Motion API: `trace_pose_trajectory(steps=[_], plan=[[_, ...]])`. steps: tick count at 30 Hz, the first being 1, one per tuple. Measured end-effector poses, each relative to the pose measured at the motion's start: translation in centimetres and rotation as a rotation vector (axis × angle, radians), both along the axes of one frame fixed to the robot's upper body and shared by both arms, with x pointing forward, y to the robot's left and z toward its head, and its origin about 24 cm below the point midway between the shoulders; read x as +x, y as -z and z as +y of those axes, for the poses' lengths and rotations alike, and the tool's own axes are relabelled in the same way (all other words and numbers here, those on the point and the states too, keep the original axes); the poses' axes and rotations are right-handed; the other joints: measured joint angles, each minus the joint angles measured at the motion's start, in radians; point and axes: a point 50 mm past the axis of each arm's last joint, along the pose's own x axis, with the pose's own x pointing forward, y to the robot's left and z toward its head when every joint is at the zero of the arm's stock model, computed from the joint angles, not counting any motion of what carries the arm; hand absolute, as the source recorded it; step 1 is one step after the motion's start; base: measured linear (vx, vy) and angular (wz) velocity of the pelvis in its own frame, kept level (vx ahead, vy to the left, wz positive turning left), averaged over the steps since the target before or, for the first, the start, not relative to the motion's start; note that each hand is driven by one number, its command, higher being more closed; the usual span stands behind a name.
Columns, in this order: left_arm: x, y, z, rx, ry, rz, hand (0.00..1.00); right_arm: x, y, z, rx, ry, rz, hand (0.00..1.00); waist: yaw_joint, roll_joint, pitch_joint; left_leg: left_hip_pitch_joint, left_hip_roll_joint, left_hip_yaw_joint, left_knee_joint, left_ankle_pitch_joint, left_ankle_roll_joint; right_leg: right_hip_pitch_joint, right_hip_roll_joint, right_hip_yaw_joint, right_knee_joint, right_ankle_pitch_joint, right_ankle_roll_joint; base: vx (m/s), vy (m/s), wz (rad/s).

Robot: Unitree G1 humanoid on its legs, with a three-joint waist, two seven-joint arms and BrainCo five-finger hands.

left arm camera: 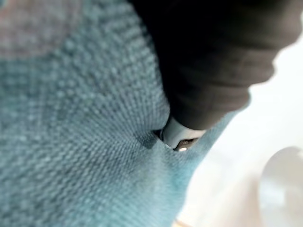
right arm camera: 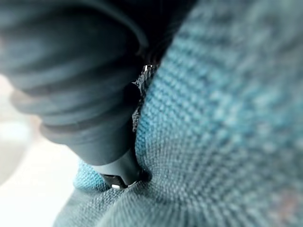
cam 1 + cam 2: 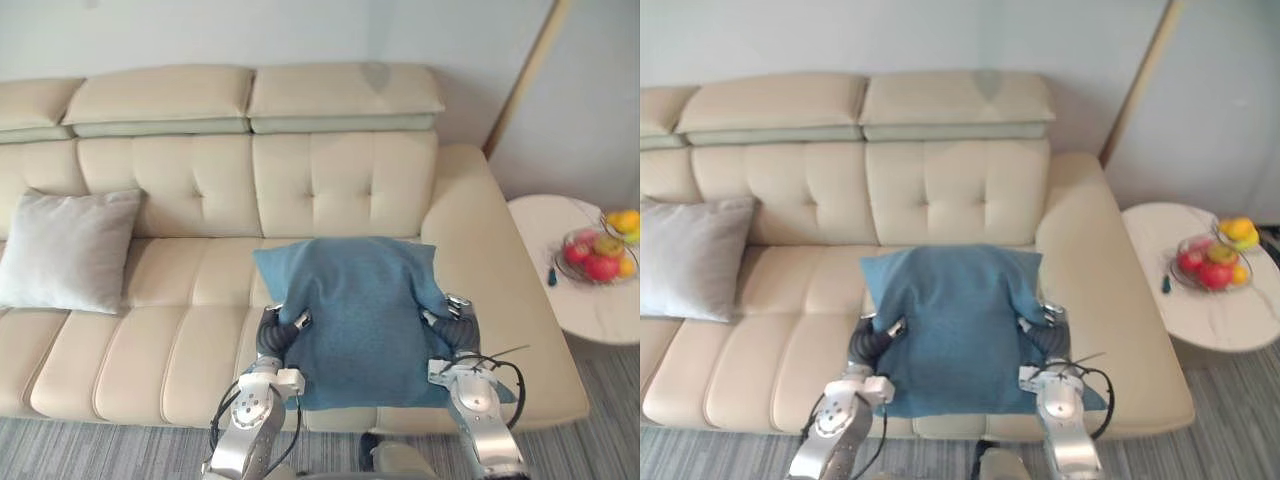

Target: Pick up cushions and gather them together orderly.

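A blue cushion (image 3: 360,320) is held up in front of me over the right part of the cream sofa (image 3: 190,330). My left hand (image 3: 275,335) presses against its left edge and my right hand (image 3: 452,325) against its right edge. In the left wrist view the hand's dark cover (image 1: 213,61) lies tight on the blue weave (image 1: 71,142). The right wrist view has that hand's dark cover (image 2: 80,94) sunk into the blue cloth (image 2: 227,132) as well. A grey cushion (image 3: 70,250) leans upright against the sofa's back at the left.
A round white side table (image 3: 560,310) stands right of the sofa, with a bowl of fruit (image 3: 600,255) and a small dark object on it. Grey carpet runs along the sofa's front. The sofa's right armrest (image 3: 490,260) lies close to my right arm.
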Motion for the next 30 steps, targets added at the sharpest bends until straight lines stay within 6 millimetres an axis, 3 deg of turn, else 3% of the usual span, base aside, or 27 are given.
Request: trace_pose_trajectory(steps=[1,2,3,4,5,6,7,9,15,25,30], plan=[[0.0,-0.5,-0.1,-0.013,0.000,-0.023,1.00,0.1,-1.2,0.1,-0.005,-0.002,-0.055,1.00,0.021,0.010,-0.010,-0.028,0.039,0.003,0.032,-0.037,0.005,0.007,0.005,0.019,-0.004,-0.012,-0.001,0.14,0.065,-0.52],[0.1,-0.9,-0.2,-0.023,-0.003,-0.039,1.00,0.4,-1.9,0.2,-0.007,-0.007,-0.094,1.00,0.025,0.004,-0.007,-0.051,0.061,-0.014,-0.020,-0.051,0.001,0.001,0.005,0.035,-0.005,-0.012,-0.001,0.16,0.094,-0.51],[0.1,-0.9,-0.2,-0.026,-0.003,-0.042,1.00,0.5,-2.0,0.2,-0.007,-0.007,-0.099,1.00,0.025,0.002,-0.006,-0.053,0.064,-0.025,-0.048,-0.051,0.001,0.001,0.003,0.040,-0.005,-0.011,-0.001,0.08,0.143,-0.45],[0.1,-1.1,-0.3,-0.032,0.002,-0.049,1.00,0.5,-2.0,0.2,-0.007,-0.005,-0.102,1.00,0.026,0.014,-0.014,-0.046,0.062,-0.071,-0.174,-0.034,-0.004,0.001,0.004,0.060,-0.005,-0.013,0.003,0.07,0.211,-0.50],[0.1,-1.2,-0.4,-0.037,0.003,-0.056,1.00,0.5,-2.0,0.1,-0.011,-0.003,-0.101,1.00,0.026,0.023,-0.021,-0.016,0.064,-0.127,-0.299,0.058,-0.037,-0.003,0.013,0.088,-0.002,-0.032,0.042,0.06,0.251,-0.63],[0.1,-1.2,-0.4,-0.035,0.002,-0.053,1.00,0.5,-1.8,0.2,-0.010,-0.003,-0.094,1.00,0.030,0.021,-0.024,0.000,0.058,-0.141,-0.316,0.052,-0.097,-0.005,0.013,0.109,-0.002,-0.041,0.058,0.07,0.277,-0.55],[0.0,-1.0,-0.3,-0.028,0.005,-0.045,1.00,0.5,-1.5,0.2,-0.004,0.001,-0.079,1.00,0.029,0.012,-0.027,0.008,0.049,-0.134,-0.332,0.052,-0.105,-0.006,0.006,0.122,-0.008,-0.035,0.071,0.07,0.246,-0.43],[-0.4,-0.5,0.0,-0.010,0.009,-0.023,1.00,-0.2,-0.5,0.5,0.021,0.018,-0.037,1.00,0.023,-0.020,-0.040,0.057,0.003,-0.078,-0.394,0.065,-0.089,0.013,-0.034,0.173,-0.068,-0.007,0.110,0.05,0.221,-0.47],[-1.0,-0.1,0.0,0.002,0.023,0.000,1.00,-0.2,0.9,0.4,0.010,0.018,0.028,1.00,0.012,-0.034,-0.082,0.127,-0.060,-0.012,-0.506,0.099,-0.060,0.032,-0.081,0.239,-0.143,0.032,0.146,0.02,0.118,-0.29],[-1.0,0.0,0.6,0.066,0.015,-0.004,1.00,1.2,3.1,0.9,-0.035,-0.017,0.130,1.00,0.006,-0.034,-0.087,0.134,-0.068,-0.001,-0.603,0.164,-0.061,0.009,-0.072,0.258,-0.210,0.093,0.133,-0.04,-0.020,-0.09],[1.2,-0.9,1.5,0.107,-0.048,-0.049,1.00,4.2,1.0,2.3,-0.113,-0.074,0.048,1.00,0.011,-0.044,-0.071,0.011,-0.071,0.001,-0.627,0.218,-0.057,-0.115,-0.071,0.262,-0.231,0.156,0.133,-0.14,-0.029,-0.03]])
